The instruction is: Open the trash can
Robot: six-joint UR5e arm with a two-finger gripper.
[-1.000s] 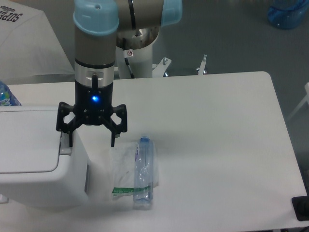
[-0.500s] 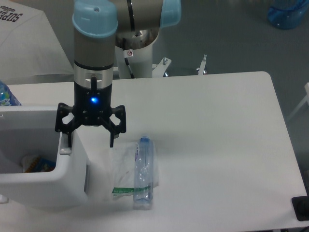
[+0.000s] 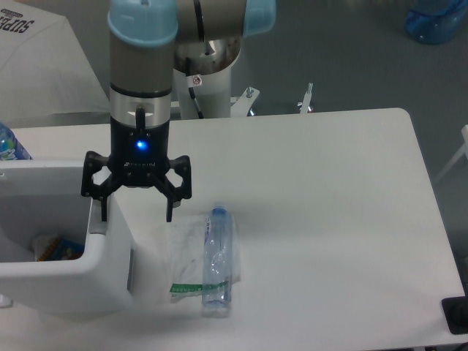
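Observation:
The white boxy trash can (image 3: pixel 95 274) stands at the table's left front. Its lid is swung up and the inside shows, with coloured litter (image 3: pixel 55 247) at the bottom. My gripper (image 3: pixel 136 217) is open above the can's right rim. Its left fingertip (image 3: pixel 100 216) is at the grey button strip (image 3: pixel 96 228); I cannot tell whether they touch. Its right fingertip (image 3: pixel 170 216) hangs over the table, just right of the can. A clear plastic bottle (image 3: pixel 218 259) lies on the table to the right of the can.
A clear plastic wrapper with a green strip (image 3: pixel 189 270) lies under and beside the bottle. A blue-labelled bottle (image 3: pixel 9 145) shows at the left edge behind the can. The robot base (image 3: pixel 208 80) stands behind the table's far edge. A dark object (image 3: pixel 455 314) sits at the front right corner.
The trash can's lid was shut one second ago and is now open, showing the litter inside. My gripper has barely moved.

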